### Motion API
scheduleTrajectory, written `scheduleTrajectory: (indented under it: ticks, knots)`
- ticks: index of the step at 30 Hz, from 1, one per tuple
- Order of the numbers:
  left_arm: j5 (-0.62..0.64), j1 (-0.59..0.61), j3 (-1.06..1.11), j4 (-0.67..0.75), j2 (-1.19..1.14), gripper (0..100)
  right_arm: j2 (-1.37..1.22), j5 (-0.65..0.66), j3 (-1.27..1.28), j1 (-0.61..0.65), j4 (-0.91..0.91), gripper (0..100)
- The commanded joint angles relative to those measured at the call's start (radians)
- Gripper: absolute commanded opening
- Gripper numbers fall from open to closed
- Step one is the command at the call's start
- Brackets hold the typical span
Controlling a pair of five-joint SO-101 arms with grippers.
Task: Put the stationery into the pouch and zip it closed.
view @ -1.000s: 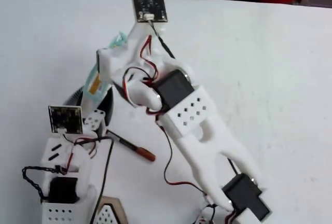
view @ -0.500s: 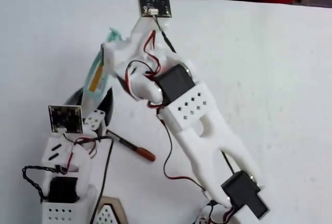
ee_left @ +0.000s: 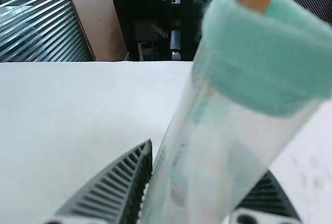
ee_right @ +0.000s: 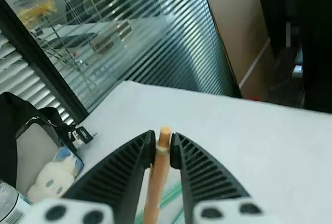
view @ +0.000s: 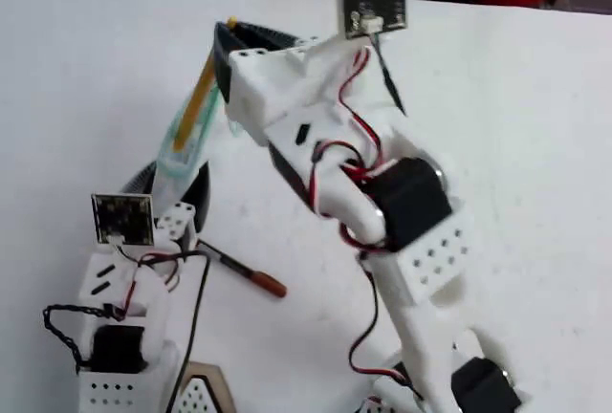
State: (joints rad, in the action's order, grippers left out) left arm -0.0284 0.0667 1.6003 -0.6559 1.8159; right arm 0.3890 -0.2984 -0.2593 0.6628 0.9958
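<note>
- The left gripper (ee_left: 205,168) is pinching the lower part of the pouch (ee_left: 228,130), a clear sleeve with a teal rim, and is holding it up off the white table (view: 497,97) with its mouth tilted upward.
- The right gripper (ee_right: 162,140) is hanging above the pouch mouth, its two dark jaws clamping an orange pencil (ee_right: 158,177) near the pencil's upper end.
- The pencil is slanting down from that gripper, and its lower end is passing through the teal rim into the pouch.
- A pen (view: 246,272) with a reddish cap is lying flat on the table beside the pouch, near the left arm and touched by neither gripper.
- Progress, as a judgement: the job is looking roughly midway. One piece of stationery is going in but is not yet let go, and the pen is waiting outside the pouch.
- The mouth is standing open around the pencil, so the zipping appears not to have begun. The zip pull is too hidden to make out.
</note>
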Motion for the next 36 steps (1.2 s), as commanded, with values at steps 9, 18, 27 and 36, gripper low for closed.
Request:
scheduleTrajectory:
  ticks: [9, 18, 27, 36]
  knots:
    - [-0.008, -0.008, -0.009, 0.012, 0.002, 24, 0.206, 0.278, 0.499, 0.027, -0.550, 1.8]
    - [-0.008, -0.008, -0.014, 0.012, 0.002, 24, 0.374, 0.554, 1.040, 0.136, -1.053, 1.7]
    - [-0.009, -0.008, -0.009, 0.017, 0.002, 24, 0.337, 0.496, 1.057, 0.137, -1.004, 1.7]
    - [-0.009, -0.008, -0.008, 0.017, 0.002, 24, 0.335, 0.463, 1.023, 0.139, -0.886, 22.5]
